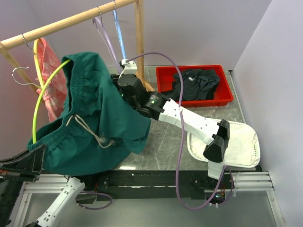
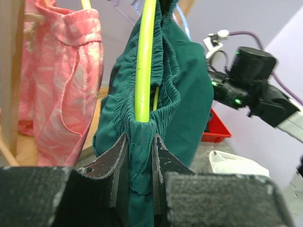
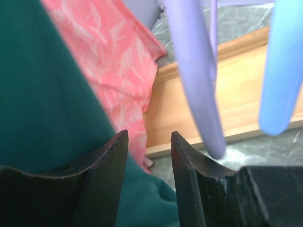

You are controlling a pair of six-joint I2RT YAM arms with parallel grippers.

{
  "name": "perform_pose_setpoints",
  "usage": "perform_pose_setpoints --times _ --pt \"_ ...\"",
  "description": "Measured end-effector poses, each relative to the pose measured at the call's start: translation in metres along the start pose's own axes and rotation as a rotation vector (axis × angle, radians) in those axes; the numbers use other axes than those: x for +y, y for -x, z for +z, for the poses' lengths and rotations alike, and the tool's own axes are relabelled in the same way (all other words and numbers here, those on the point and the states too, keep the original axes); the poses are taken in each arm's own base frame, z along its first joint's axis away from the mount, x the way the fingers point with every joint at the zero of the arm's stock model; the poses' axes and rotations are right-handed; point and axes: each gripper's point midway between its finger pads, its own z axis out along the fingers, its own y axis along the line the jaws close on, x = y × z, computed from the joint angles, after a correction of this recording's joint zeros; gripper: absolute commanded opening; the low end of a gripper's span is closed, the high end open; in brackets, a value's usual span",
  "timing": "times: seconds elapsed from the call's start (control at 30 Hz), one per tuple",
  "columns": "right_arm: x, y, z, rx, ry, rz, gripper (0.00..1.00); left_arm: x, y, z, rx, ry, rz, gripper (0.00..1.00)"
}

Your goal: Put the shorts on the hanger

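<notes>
The shorts are seen raised off the table at the left of the scene, their elastic waistband gathered around the lime-green hanger, whose curved arm is threaded through the waist opening. The whitish drawstring is left dangling across the front of the fabric. At the near-left corner, the bunched waistband and the low end of the hanger are pinched together by the left gripper, its jaws pressed tight against the cloth. The far side of the shorts is met by the right gripper: its jaws are held a narrow gap apart, nothing is gripped between them, and teal fabric is seen lying against the left finger only. Just behind the shorts a pink-red patterned garment is hung from the wooden rail, on a yellow hanger. Farther right along the rail, a lilac hanger and a light-blue hanger are suspended. At the far right of the table a black garment is heaped in a red bin, and a white fabric item is lying at the near right.
</notes>
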Motion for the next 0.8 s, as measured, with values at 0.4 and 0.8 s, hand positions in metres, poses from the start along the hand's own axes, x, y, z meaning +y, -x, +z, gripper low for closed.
perform_pose_setpoints --times 0.4,0.8 --pt "-0.024 -0.005 -0.001 -0.014 -0.085 -0.073 0.55 0.004 -0.003 0.036 0.021 0.195 0.025 0.01" --pt "-0.041 -0.069 -0.052 0.114 -0.028 -0.115 0.56 -0.003 -0.009 0.094 0.107 0.273 0.012 0.01"
